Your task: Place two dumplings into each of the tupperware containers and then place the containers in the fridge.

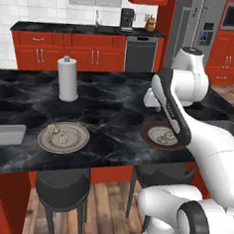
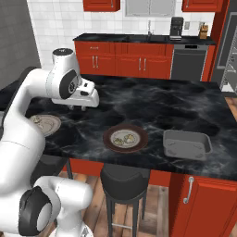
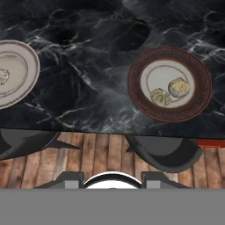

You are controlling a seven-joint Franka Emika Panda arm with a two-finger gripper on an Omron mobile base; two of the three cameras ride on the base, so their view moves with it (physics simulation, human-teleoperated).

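Observation:
Two dumplings lie on a brown-rimmed plate; in the right base view they are the dumplings. Two more dumplings rest on a beige plate. One tupperware container sits at the counter's left end, the other container to the right of the brown plate. Both look empty. My gripper hovers open and empty above the counter's front edge, between the two plates. The fridge stands at the back right.
A white paper towel roll stands upright behind the beige plate. Two dark stools are tucked under the counter's front edge. A dishwasher and red cabinets line the back wall.

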